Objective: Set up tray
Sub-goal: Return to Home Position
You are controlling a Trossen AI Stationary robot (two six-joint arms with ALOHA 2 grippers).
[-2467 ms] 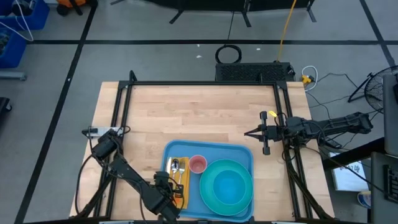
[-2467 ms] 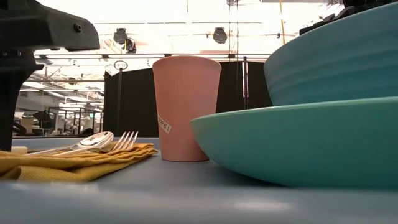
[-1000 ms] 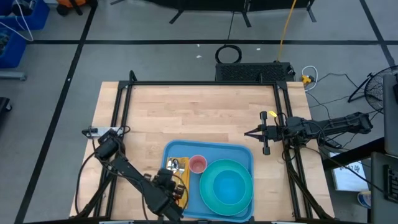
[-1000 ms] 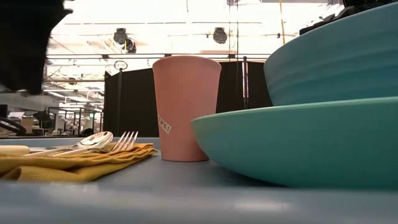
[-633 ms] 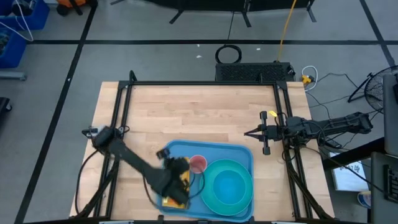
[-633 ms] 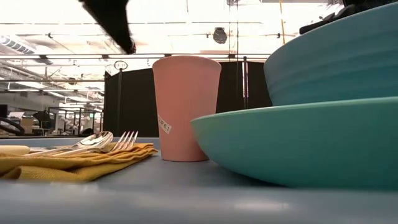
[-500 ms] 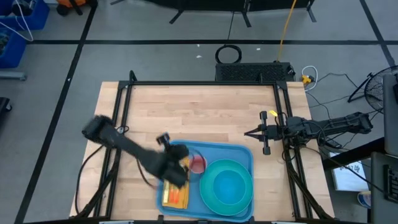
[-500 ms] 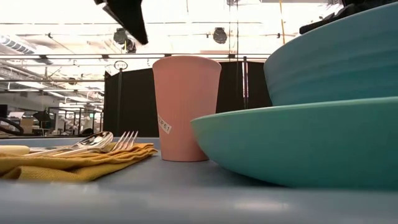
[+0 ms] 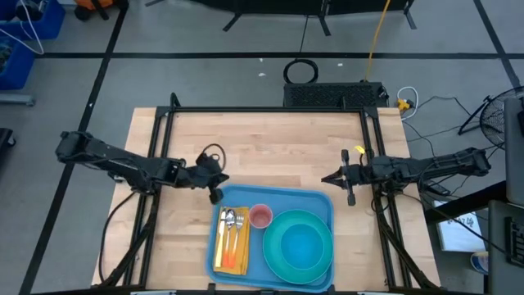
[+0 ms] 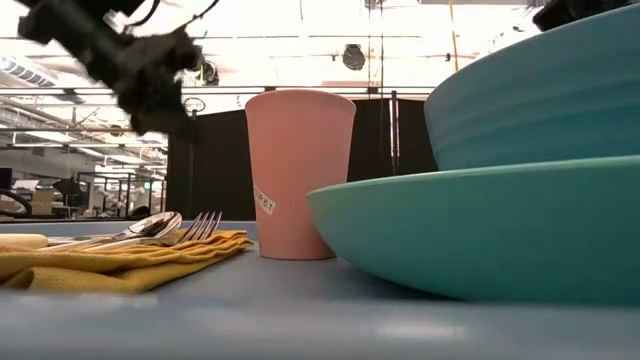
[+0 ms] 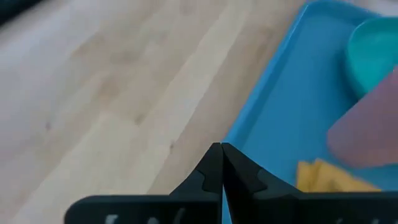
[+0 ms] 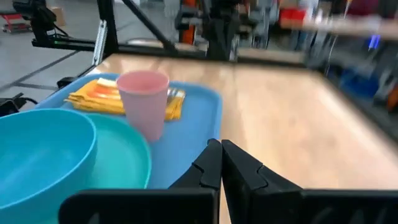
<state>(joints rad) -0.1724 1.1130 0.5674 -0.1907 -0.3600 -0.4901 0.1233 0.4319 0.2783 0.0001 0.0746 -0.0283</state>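
The blue tray [image 9: 321,205] lies at the table's near edge. On it are a yellow-orange napkin [image 9: 231,242] with a fork and spoon [image 9: 232,220], a pink cup [image 9: 260,216], and a teal bowl [image 9: 303,244] stacked in a teal plate [image 10: 480,230]. My left gripper [image 9: 216,195] is shut and hangs in the air over the tray's far-left corner; in the low view it [image 10: 160,95] is left of the cup [image 10: 300,175], about level with its upper part. My right gripper [image 9: 325,178] is shut, beyond the tray's far-right corner.
Bare wooden tabletop [image 9: 270,147] stretches from the tray to the far edge. Black frame rails [image 9: 168,131] run along the left, right and far sides. A cable loop [image 9: 211,152] arches from the left arm's wrist.
My left arm has swung up from the tray's near-left corner beside the napkin, across the tray's left part toward the far side, and now lies stretched out level from the table's left edge. The napkin, cutlery, cup and dishes have stayed in place.
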